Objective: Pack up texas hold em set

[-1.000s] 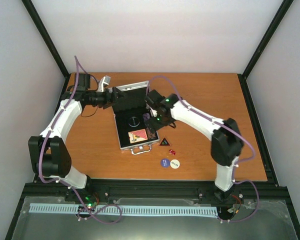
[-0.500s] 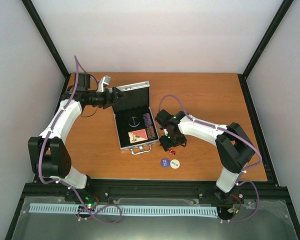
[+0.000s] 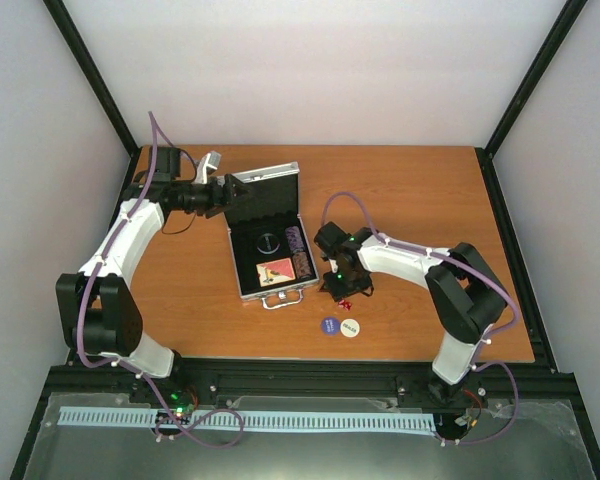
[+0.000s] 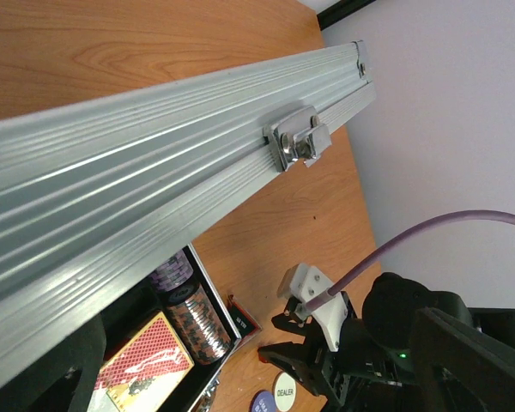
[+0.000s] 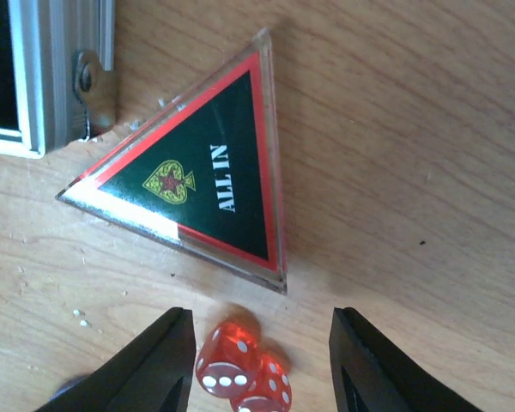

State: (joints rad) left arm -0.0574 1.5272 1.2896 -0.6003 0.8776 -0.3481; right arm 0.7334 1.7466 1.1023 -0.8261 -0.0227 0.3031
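Item 1. My left gripper (image 3: 223, 193): at the left edge of the raised lid (image 3: 265, 195). The lid's ribbed aluminium edge (image 4: 112, 172) and its latch (image 4: 296, 144) fill my left wrist view. My fingers are open, not clamped on it.

Item 2. Silver case (image 3: 232, 262): lying open on the table (image 3: 430, 200), black lining showing.

Item 3. Card box (image 3: 276, 271): pink-orange, flat in the near part of the case.

Item 4. Chip stacks (image 3: 298, 250): dark, lying in a row along the case's right side, just beside the card box.

Item 5. My right gripper (image 3: 342, 290): low over the table, just right of the case, fingers (image 5: 167, 360) spread apart, grasping nothing.

Item 6. Black triangle (image 5: 210, 184): marked "ALL IN", flat on the table, one corner close to the case's corner.

Item 7. Red dice (image 5: 240, 369): two, touching each other, between my spread fingers, just beside the triangle.

Item 8. Blue disc (image 3: 330, 325) and white disc (image 3: 350, 327): side by side on the table, nearer than the dice.
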